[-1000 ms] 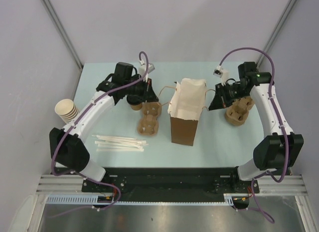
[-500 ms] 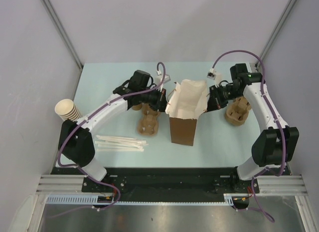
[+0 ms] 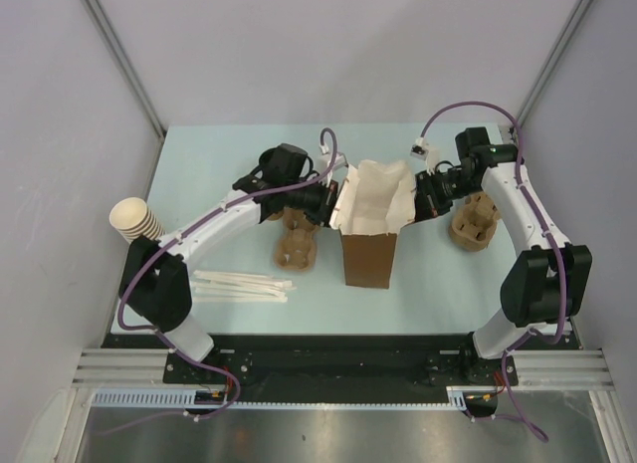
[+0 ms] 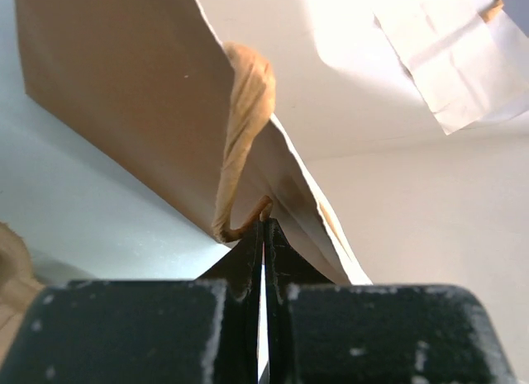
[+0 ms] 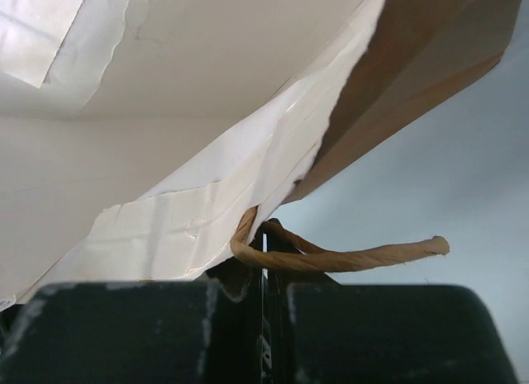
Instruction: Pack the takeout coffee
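Note:
A brown paper bag (image 3: 366, 252) stands mid-table, its white-lined mouth spread wide. My left gripper (image 3: 333, 200) is shut on the bag's left rim, where the twisted paper handle (image 4: 240, 144) is fixed, as the left wrist view (image 4: 264, 224) shows. My right gripper (image 3: 417, 199) is shut on the right rim at the base of the other handle (image 5: 347, 256), seen in the right wrist view (image 5: 264, 229). The takeout coffee is mostly hidden under my left arm. Only a small brown bit (image 3: 271, 215) shows there.
A pulp cup carrier (image 3: 297, 248) lies left of the bag and another (image 3: 474, 224) lies to its right, under the right arm. Paper-wrapped straws (image 3: 239, 284) lie front left. A stack of cream cups (image 3: 132, 221) sits at the left table edge.
Both grippers were already shut and have moved a little inward and down. The bag's mouth now stands wider.

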{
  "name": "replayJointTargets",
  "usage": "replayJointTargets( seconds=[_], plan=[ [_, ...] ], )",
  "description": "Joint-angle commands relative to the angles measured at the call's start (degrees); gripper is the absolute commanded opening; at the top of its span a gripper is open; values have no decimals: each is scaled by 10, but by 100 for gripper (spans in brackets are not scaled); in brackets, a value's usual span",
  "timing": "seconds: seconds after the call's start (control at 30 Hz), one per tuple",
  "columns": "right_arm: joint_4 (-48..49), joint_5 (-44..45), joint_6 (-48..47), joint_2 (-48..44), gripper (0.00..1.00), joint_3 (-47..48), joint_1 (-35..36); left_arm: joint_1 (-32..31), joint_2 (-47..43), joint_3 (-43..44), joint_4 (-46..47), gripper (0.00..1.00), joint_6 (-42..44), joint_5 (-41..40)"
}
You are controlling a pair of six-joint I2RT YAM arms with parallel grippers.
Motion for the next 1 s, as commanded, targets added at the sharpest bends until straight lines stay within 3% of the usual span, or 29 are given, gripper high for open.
replayJointTargets(
  seconds=[0.0, 0.13, 0.27, 0.47, 0.77, 0.97],
  plan=[
    [32, 20, -6, -5, 0, 0, 1, -10, -13, -1, 18, 0, -20, 21],
    [30, 20, -5, -11, 8, 10, -12, -15, -28, 1, 14, 5, -24, 13],
    [10, 11, -12, -18, 17, 33, -34, -14, -39, 23, -19, 30, 2, -7],
    [-26, 1, -21, -26, 24, 88, -55, -14, -49, 83, -61, 51, 27, -8],
    [-52, -11, -10, -36, 44, 141, -54, -4, -69, 141, -107, 63, 56, -12],
    [-60, -17, -2, -40, 68, 162, -54, 11, -75, 169, -125, 70, 67, -7]
  ],
)
